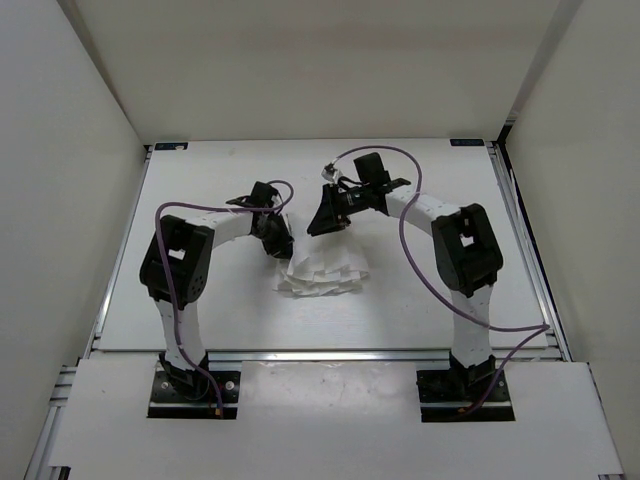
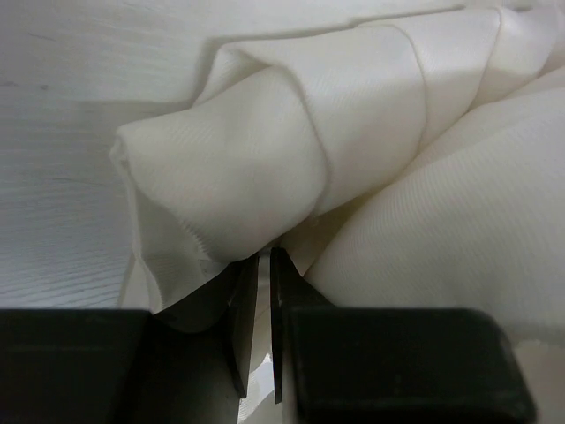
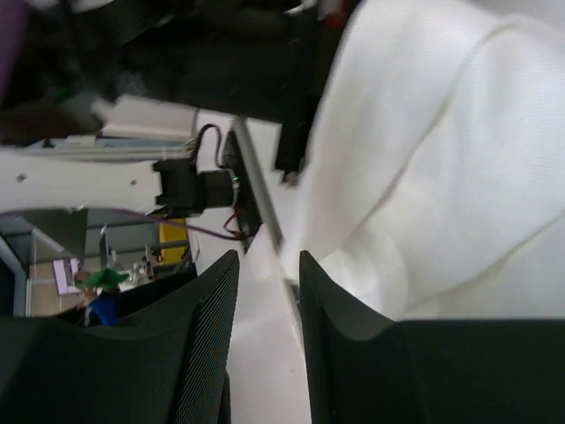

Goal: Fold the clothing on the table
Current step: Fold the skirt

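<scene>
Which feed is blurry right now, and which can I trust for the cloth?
Right wrist view: smeared, the clothing soft-edged. Left wrist view: sharp, weave and creases readable. Top view: evenly lit, no glare, but the clothing barely contrasts with the table, white on white.

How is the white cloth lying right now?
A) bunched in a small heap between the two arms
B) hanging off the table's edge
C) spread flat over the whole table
A: the clothing sits crumpled in the middle of the table, with one fold meeting the left arm's fingers.
</scene>
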You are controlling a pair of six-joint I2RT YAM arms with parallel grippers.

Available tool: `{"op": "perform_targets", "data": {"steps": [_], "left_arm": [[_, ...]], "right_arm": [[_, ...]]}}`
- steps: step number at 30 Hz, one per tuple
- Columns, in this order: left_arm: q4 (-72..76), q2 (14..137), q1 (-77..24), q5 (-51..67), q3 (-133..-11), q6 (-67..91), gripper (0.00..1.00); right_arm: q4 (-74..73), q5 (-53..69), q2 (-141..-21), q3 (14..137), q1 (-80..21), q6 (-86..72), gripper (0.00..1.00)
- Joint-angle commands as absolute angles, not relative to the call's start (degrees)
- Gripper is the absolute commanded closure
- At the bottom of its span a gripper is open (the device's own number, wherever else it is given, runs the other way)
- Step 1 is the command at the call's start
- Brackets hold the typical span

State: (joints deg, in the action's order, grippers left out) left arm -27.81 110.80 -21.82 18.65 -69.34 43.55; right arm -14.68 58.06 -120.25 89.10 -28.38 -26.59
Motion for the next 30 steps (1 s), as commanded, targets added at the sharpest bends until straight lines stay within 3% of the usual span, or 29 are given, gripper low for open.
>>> {"op": "perform_targets", "data": {"steps": [1,8,13,19,22,25,30], "left_arm": [[-28.47,106.97,-20.13,16.26,-69.43,43.33,0.78],[-32.15,100.73,-13.64,12.06,-75.91,41.58,0.75],[-36.65,96.69,-11.16,7.82,-83.23,37.45,0.73],[-27.44,93.87,-12.65,24.41,-76.31,41.65,0.73],[-24.79,93.34,-16.51,25.57,-73.83,41.93,0.73],[-17.87,92.99,-19.24,30.3,-68.4,44.89,0.74],[-13.11,94.3,-21.36,27.69,-63.2,45.62,0.74]], "right_arm": [[2.34,67.59,-112.33,85.62,-26.64,-36.54,0.6],[-11.66,57.49,-100.73,77.62,-17.41,-24.71,0.61],[-10.74,57.83,-102.82,75.15,-15.64,-24.86,0.65],[-2.91,61.87,-112.3,75.59,-18.89,-31.1,0.79],[-1.06,64.94,-116.79,76.29,-20.56,-32.52,0.86],[-5.0,62.32,-120.04,77.61,-21.44,-30.68,0.89],[-16.25,55.83,-122.87,80.07,-22.41,-24.62,0.92]]}}
